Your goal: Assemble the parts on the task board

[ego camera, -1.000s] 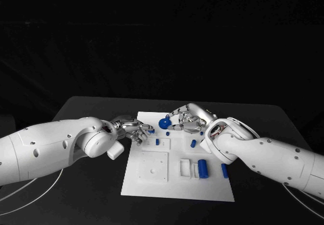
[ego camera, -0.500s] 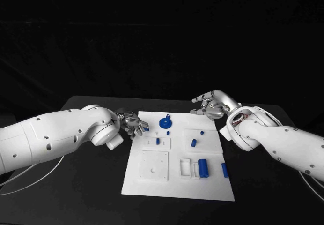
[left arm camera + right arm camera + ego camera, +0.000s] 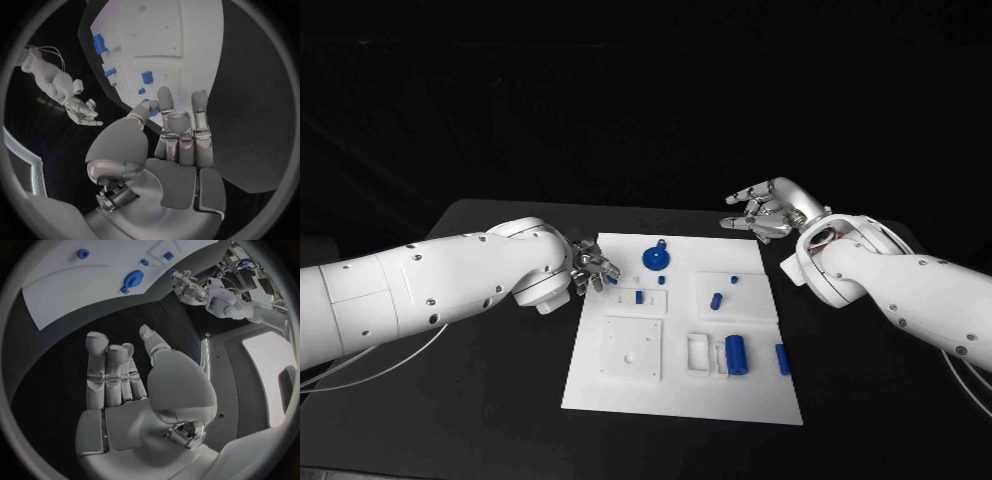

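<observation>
My two hands are both off the board. My left hand (image 3: 593, 270) sits at the left edge of the white task board (image 3: 678, 390), fingers closed on a small blue peg. My right hand (image 3: 762, 213) is up past the board's far right corner, fingers spread, holding nothing.

I count about eight blue parts on the board. One round part (image 3: 655, 259) is near the far end. Two tiny pegs (image 3: 639, 297) stand just in front of it, and one slanted peg (image 3: 715, 299) is in a shallow square. One fat tube (image 3: 734, 354) lies in a slot, with one thin bar (image 3: 782, 359) beside it.
</observation>
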Tool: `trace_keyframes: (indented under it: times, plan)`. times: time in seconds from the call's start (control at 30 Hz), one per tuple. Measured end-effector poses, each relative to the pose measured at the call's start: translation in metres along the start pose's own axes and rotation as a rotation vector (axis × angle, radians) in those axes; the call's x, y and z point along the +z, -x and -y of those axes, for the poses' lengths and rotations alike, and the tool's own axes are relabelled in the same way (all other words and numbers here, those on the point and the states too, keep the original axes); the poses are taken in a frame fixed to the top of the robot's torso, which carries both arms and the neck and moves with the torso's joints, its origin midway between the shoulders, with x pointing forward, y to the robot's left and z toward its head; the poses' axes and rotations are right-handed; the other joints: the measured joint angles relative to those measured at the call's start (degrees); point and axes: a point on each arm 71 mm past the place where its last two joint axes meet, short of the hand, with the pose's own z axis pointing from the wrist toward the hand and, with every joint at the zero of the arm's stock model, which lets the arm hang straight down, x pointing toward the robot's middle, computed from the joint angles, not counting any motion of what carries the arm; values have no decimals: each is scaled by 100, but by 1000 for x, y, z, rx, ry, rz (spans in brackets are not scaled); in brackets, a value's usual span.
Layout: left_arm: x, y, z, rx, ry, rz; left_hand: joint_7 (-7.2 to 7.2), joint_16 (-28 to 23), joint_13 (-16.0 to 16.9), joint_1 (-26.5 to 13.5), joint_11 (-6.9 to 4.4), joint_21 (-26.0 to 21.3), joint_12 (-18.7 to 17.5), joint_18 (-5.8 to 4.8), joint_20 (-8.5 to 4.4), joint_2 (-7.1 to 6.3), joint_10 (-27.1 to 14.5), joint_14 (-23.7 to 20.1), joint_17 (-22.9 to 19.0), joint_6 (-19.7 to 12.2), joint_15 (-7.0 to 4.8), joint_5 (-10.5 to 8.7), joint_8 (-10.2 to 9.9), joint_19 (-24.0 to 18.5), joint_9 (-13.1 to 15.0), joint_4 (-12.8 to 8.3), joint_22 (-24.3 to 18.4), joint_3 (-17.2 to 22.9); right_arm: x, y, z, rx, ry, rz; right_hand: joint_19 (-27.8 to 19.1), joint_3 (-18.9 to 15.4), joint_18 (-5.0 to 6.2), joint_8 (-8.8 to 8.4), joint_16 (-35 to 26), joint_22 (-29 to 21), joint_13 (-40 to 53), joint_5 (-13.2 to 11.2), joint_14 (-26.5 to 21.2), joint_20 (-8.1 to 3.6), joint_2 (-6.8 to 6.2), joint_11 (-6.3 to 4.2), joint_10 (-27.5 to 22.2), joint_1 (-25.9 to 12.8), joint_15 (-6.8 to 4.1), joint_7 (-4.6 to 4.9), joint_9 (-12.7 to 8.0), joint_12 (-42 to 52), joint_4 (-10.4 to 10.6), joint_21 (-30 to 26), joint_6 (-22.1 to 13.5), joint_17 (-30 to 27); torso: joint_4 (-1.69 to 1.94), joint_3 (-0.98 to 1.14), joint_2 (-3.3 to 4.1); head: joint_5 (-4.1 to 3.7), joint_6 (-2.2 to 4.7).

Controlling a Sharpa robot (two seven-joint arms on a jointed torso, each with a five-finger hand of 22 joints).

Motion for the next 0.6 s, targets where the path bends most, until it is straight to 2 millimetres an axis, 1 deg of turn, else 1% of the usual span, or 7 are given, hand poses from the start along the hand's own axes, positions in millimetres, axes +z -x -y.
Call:
trace_keyframes:
  times: [0.1, 0.23, 0.4, 0.53, 0.6]
  plan:
    - [-1, -2, 3, 27, 0, 11, 9, -48, 23, -9, 0, 36, 17, 0, 0, -9, 0, 10, -58, 94, 8, 1, -99, 0, -66, -8, 0, -8, 1, 1, 0, 3, 0, 4, 0, 0, -1, 0, 0, 0, -8, 80, 0, 0, 0, 0, 0, 0, 0, 0, 0, 0, 0, 0, 0, 0, 1, -1, 0, -5, -7]
    - [-2, -5, 9, 53, -9, 18, -6, -48, 33, -36, 0, 38, 17, 0, 0, -39, 0, 10, -74, 128, 9, 3, -129, 0, -80, -31, 0, 14, 1, 1, 0, 6, 2, 7, 0, 16, -2, 0, 0, 0, -14, 108, 0, 0, 0, 0, 0, 0, 0, 0, 0, 0, -16, 21, 0, 0, 3, -8, 0, -21, -17]
    - [-4, -9, 15, 76, -22, 24, -18, -48, 41, -28, 1, 38, 17, 0, 0, -77, 1, 28, -51, 155, -9, 3, -137, 0, -82, -38, -1, 22, 2, 1, -1, 9, 4, 8, 0, 16, -2, 0, 0, 0, -15, 135, 2, 0, 0, 0, 0, 0, -2, 0, 0, 0, -16, 21, 0, 1, -2, -10, 0, -25, -25]
    - [-6, -11, 18, 94, -30, 26, -23, -48, 53, -25, 3, 61, 62, 0, 0, -83, 3, 29, 5, 170, -9, 3, -185, 0, -80, -59, -1, 19, 2, 0, -2, 12, 5, 8, 0, 32, -3, 0, 0, 0, -22, 135, 4, 0, 0, 0, 0, 0, -3, -19, 0, 0, -32, 21, 18, -8, -4, -11, 0, -31, -32]
    - [-6, -12, 19, 101, -31, 27, -18, -11, 57, -24, 5, 61, 79, 0, 13, -82, 5, 48, 52, 213, 10, 3, -229, -14, -92, -63, -1, 16, 2, 0, -2, 13, 5, 8, 0, 32, -3, 0, 0, 0, -22, 167, 4, 0, 0, 0, 0, 0, -3, -19, 0, 0, -32, 21, 18, -8, -4, -11, 0, -34, -34]
